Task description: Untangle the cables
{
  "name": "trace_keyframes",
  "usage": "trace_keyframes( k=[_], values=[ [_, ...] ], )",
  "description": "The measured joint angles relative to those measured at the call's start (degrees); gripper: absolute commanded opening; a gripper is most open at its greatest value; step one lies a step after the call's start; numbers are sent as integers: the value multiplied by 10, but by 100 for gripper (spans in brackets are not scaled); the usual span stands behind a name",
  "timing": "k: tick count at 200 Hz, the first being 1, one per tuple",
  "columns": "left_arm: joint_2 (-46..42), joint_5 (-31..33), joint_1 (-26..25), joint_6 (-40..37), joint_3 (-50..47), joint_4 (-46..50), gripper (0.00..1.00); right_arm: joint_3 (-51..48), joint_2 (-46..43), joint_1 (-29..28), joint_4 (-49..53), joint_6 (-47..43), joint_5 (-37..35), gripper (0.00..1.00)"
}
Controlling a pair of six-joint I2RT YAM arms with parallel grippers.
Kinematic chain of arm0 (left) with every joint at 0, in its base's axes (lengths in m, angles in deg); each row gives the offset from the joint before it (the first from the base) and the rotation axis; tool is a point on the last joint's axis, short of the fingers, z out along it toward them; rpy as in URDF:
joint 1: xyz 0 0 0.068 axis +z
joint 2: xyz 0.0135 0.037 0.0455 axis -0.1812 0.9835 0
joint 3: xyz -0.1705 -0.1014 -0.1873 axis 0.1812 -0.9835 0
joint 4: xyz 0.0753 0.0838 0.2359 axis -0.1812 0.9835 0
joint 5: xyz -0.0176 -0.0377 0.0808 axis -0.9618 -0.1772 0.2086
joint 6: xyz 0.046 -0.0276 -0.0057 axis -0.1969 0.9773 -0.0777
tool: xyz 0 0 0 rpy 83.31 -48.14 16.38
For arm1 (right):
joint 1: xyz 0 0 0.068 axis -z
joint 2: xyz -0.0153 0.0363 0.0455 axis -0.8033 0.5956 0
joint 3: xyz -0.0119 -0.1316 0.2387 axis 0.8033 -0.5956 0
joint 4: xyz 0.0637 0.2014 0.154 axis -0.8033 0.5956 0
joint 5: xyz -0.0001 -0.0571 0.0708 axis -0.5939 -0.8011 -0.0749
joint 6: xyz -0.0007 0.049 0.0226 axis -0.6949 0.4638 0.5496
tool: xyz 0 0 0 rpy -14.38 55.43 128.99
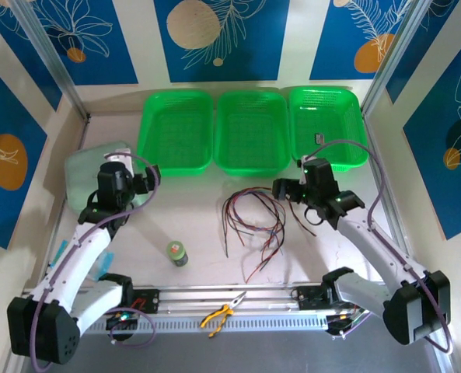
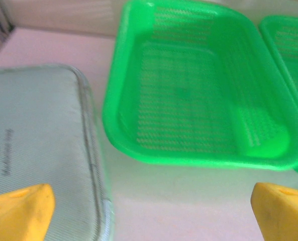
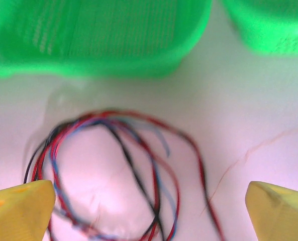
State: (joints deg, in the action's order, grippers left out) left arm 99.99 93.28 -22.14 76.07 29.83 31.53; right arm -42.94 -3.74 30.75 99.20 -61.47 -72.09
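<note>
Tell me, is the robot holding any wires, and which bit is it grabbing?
Nothing is held. The left gripper and right gripper both have their fingers open, and the cables lie loose on the table.

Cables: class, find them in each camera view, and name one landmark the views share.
Top: cables at centre, just below the middle basket.
Right wrist: cables looped low centre, framed by the open right hand.
Left wrist: faces the left basket and grey case instead.
Shared landmark: green baskets.
</note>
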Motion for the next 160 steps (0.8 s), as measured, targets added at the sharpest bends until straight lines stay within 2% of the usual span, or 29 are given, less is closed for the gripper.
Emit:
trace_keyframes(
  k=[33, 56, 80, 95, 160],
  values=[
    [0, -33, -48, 37, 6, 56, 100, 5, 62, -95, 72, 59, 5, 90],
    [-9, -33, -94, 51, 6, 82, 100, 6, 98, -153, 97, 89, 3, 80],
    [-13, -32, -126, 66, 3, 90, 100, 11, 128, -163, 105, 101, 3, 66],
    [-6, -31, -139, 76, -2, 90, 100, 25, 151, -164, 108, 97, 1, 61],
    [49, -44, -165, 115, -13, 78, 98, 98, 242, -186, 82, 78, 6, 51]
  ],
)
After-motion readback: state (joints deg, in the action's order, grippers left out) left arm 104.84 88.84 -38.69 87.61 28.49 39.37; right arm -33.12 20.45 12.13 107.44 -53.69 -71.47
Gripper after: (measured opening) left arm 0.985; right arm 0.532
